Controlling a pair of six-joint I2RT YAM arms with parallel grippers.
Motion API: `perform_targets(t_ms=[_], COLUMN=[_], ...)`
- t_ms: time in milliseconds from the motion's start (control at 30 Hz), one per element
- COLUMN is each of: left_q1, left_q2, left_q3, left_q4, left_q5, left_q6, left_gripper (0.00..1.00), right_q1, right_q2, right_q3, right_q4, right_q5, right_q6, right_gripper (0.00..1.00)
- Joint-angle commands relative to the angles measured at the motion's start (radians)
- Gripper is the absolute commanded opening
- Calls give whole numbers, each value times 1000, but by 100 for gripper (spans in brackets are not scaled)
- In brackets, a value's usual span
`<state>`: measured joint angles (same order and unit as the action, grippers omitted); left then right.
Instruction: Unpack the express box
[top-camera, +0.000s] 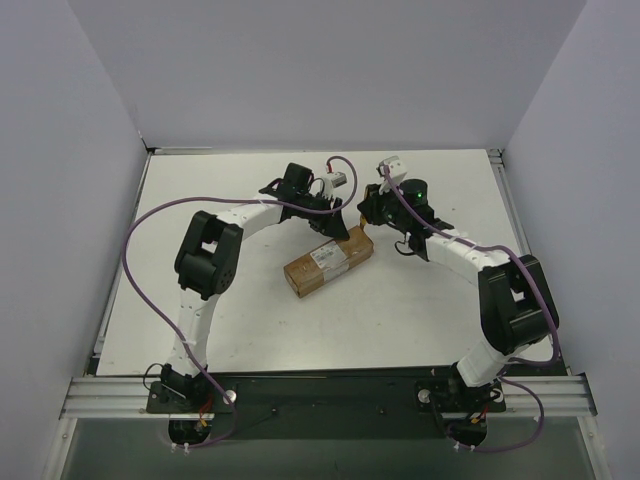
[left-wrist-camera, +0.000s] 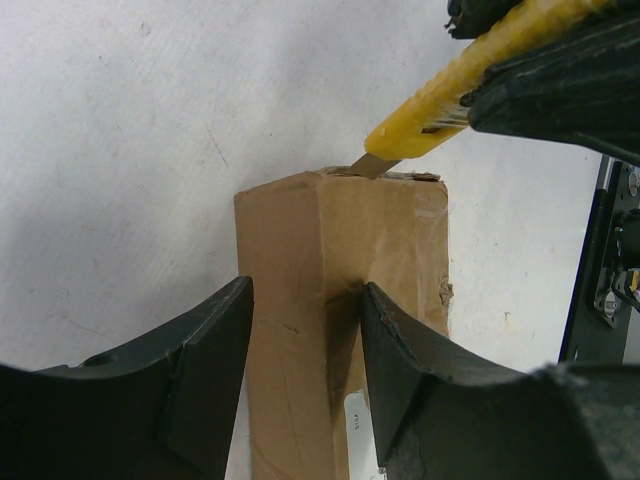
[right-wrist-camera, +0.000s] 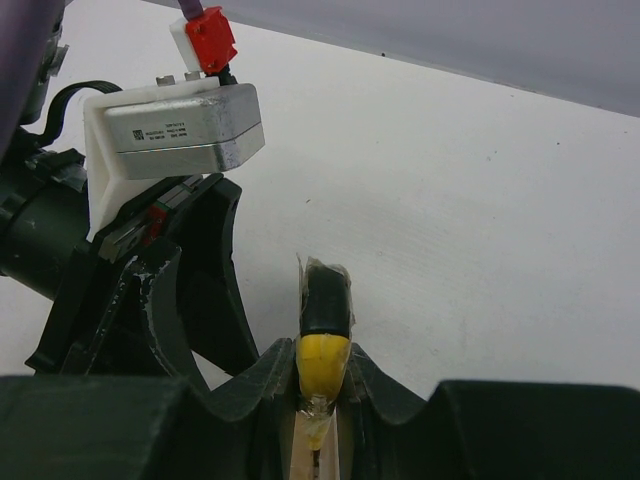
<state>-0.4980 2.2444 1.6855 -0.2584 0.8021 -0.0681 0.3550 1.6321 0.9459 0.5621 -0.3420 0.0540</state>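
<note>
The express box (top-camera: 328, 262), a brown carton with a white label, lies slanted at the table's middle. My left gripper (left-wrist-camera: 305, 300) is part open across the box (left-wrist-camera: 300, 250), one finger (left-wrist-camera: 215, 350) against its left side and the other (left-wrist-camera: 400, 350) pressing on its upper face. My right gripper (right-wrist-camera: 322, 365) is shut on a yellow-black utility knife (right-wrist-camera: 322, 335). In the left wrist view the knife (left-wrist-camera: 450, 90) slants down from the upper right, and its blade tip (left-wrist-camera: 375, 165) touches the box's far end edge. From above, both grippers (top-camera: 338, 228) (top-camera: 368, 215) meet at the box's far end.
Grey walls (top-camera: 70, 150) enclose the white table (top-camera: 200, 310) on three sides. Purple cables (top-camera: 140, 240) loop off both arms. The left arm's wrist camera housing (right-wrist-camera: 180, 125) and fingers (right-wrist-camera: 170, 290) sit close to the left of the knife.
</note>
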Motion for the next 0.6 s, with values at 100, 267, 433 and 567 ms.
perform_targets(t_ms=[100, 267, 433, 567], left_q1=[-11, -11, -11, -10], left_q2=[17, 18, 21, 26], left_q3=[-29, -27, -26, -21], left_q4=[-81, -79, -76, -67], left_q5=[-49, -49, -44, -46], left_q6=[39, 37, 36, 28], left_gripper=[56, 56, 55, 55], right_q1=[-14, -22, -21, -22], right_q2=[-3, 3, 0, -2], right_q3=[17, 27, 28, 24], right_q4=[82, 78, 68, 67], right_q5=[-26, -31, -32, -45], right_q6=[-8, -8, -6, 4], right_gripper=[0, 0, 0, 0])
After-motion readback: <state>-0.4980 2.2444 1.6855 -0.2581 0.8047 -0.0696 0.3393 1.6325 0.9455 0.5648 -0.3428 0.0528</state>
